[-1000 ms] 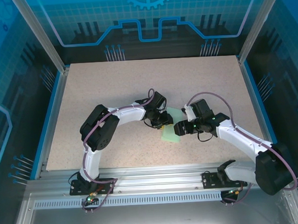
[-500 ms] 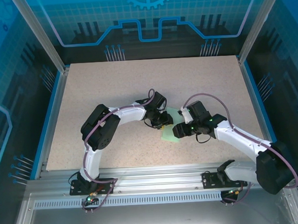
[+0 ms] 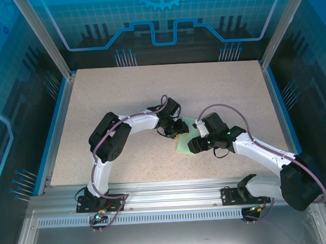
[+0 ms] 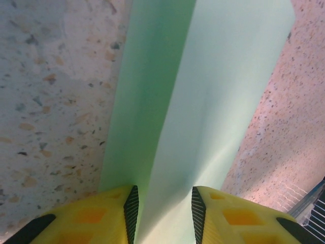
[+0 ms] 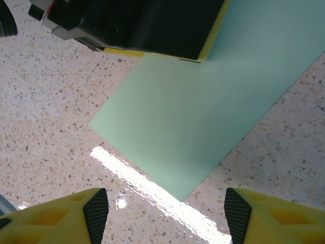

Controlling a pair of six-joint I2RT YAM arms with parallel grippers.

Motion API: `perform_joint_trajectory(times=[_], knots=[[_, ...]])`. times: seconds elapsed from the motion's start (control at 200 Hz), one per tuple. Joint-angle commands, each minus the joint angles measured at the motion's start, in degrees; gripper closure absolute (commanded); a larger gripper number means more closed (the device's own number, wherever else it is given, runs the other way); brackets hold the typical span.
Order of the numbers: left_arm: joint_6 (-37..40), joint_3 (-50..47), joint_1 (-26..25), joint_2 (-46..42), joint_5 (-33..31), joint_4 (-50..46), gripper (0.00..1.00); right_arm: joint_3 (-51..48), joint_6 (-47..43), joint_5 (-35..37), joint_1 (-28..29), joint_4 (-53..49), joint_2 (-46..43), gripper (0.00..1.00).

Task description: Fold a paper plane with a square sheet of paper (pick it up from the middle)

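Paper (image 5: 193, 107): thin, light, limp, creases easily; near table (image 3: 150, 90) centre, slightly toward 5 o'clock. Left gripper (image 4: 163, 208) narrow, open over raised middle ridge. Right gripper (image 5: 166, 216) wide, empty, over 5 o'clock corner. Judgement: grip middle gently; edges likely buckle.

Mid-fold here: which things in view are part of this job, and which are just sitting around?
Job: square sheet of paper; left gripper, part open over the paper; right gripper, open above a corner.
Just surroundings: table; aluminium rail; blue enclosure walls.
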Motion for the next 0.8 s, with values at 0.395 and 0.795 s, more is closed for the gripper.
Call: perform_joint_trajectory(times=[0.395, 0.795], knots=[[-0.8, 1.9, 1.1, 0.5, 4.5, 0.8, 0.62, 7.4, -3.5, 11.9, 15.8, 0.0, 8.3, 0.29], [-1.9, 1.5, 1.1, -0.1, 6.2, 1.8, 0.63, 9.9, -0.2, 27.1, 24.1, 0.0, 14.6, 0.26]])
